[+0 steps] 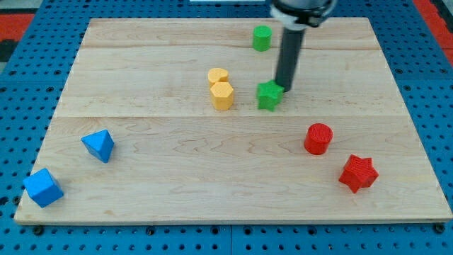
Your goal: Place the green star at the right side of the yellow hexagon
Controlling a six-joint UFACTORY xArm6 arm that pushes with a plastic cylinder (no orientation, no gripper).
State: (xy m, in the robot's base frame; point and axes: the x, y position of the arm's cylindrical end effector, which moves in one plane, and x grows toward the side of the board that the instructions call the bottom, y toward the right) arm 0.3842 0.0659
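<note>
End effector: my tip (284,88) touches green star (269,95) at its upper-right, no jaws.

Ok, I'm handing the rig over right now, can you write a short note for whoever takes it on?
My tip touches the green star at its upper right edge.
The green star sits to the view's right of the yellow hexagon, level with it, a gap between them.
Done: star roughly on the hexagon's right side.
Left: judge whether the gap needs closing; if so, nudge it toward the view's left.
</note>
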